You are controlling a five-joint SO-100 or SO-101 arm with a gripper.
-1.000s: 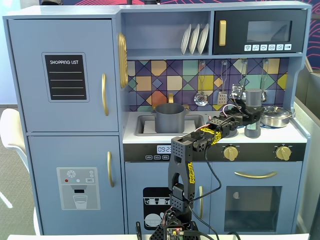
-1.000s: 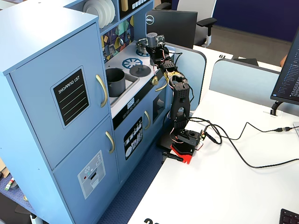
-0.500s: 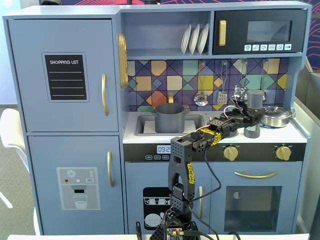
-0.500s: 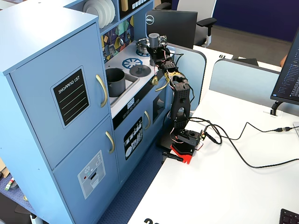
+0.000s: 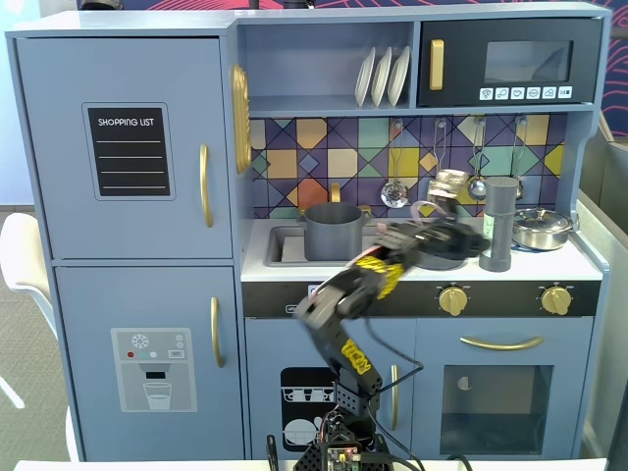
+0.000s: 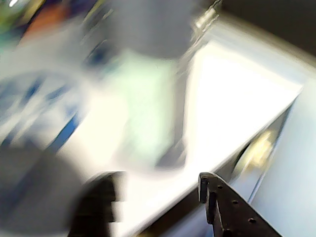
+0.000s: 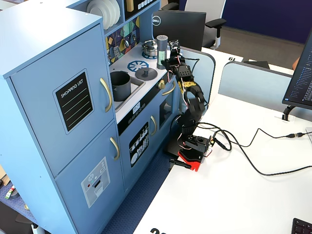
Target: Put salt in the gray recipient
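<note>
Hand reaching toward the salt shaker on the toy kitchen worktop.

In a fixed view the salt shaker stands upright at right of centre on the white worktop, just right of the blurred hand, with a steel pan beside it further right. The gray pot sits in the sink left of the hand, well apart from the shaker. The arm rises from its base at the bottom centre, bends and stretches rightward over the worktop edge. In the other fixed view the shaker stands near the top centre, close beside the hand. The wrist view is smeared: the shaker fills the upper middle, and the hand looks released, its two fingers apart at the bottom edge with the shaker's base just above the gap.
</note>
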